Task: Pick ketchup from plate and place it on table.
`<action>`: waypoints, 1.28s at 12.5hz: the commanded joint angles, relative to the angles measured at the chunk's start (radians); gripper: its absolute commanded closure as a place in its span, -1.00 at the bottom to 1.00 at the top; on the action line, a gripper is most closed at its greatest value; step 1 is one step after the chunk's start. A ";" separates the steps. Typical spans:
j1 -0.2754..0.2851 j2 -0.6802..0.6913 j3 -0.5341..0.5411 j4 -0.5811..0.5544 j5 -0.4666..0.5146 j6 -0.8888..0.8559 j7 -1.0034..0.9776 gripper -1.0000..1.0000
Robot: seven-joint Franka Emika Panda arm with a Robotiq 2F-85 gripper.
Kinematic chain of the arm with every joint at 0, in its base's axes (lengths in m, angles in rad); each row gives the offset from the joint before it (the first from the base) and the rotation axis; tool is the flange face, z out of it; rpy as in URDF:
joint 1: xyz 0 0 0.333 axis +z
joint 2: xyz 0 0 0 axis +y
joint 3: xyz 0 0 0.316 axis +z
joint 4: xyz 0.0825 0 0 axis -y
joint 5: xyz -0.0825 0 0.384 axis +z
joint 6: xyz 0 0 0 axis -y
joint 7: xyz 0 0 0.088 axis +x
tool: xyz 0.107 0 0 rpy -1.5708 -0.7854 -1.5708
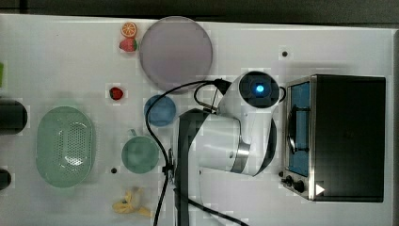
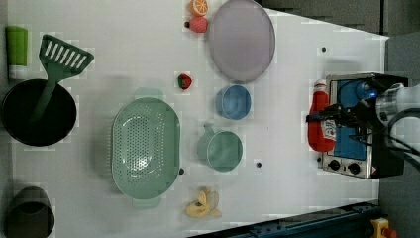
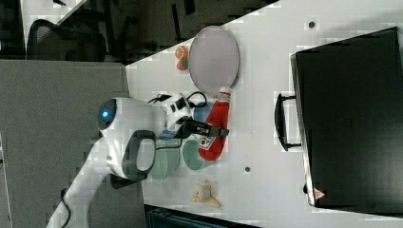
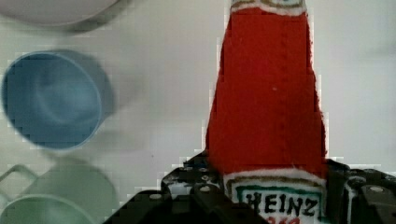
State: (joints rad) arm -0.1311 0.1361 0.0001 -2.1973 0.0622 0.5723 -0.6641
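My gripper (image 3: 212, 131) is shut on the ketchup (image 3: 216, 124), a red squeeze bottle with a white label. It grips the bottle at the label end, as the wrist view shows (image 4: 267, 102). The bottle lies lengthwise, cap toward the plate (image 3: 214, 56), and is off the plate, over the white table (image 3: 259, 142). In the left view the ketchup (image 2: 320, 124) hangs just in front of the toaster oven, with the gripper (image 2: 324, 115) across it. The grey-lilac plate (image 1: 175, 52) has nothing on it.
A blue bowl (image 1: 160, 110) and a green mug (image 1: 139, 154) stand close to the arm. The black toaster oven (image 1: 346, 136) is on the top view's right. A green basket (image 1: 64, 146), a strawberry (image 1: 116, 93) and a banana (image 1: 129, 202) lie further left.
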 commanded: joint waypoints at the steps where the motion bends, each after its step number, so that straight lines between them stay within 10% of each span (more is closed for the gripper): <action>1: 0.002 0.047 0.005 -0.024 0.009 0.094 0.047 -0.19; 7: 0.004 0.161 0.008 -0.037 0.009 0.207 0.046 -0.19; 12: 0.006 0.118 0.019 -0.013 0.008 0.209 0.046 -1.00; 16: 0.013 0.004 0.026 0.080 0.009 0.094 0.117 -1.00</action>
State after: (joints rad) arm -0.1235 0.2065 0.0204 -2.1797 0.0698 0.6689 -0.6309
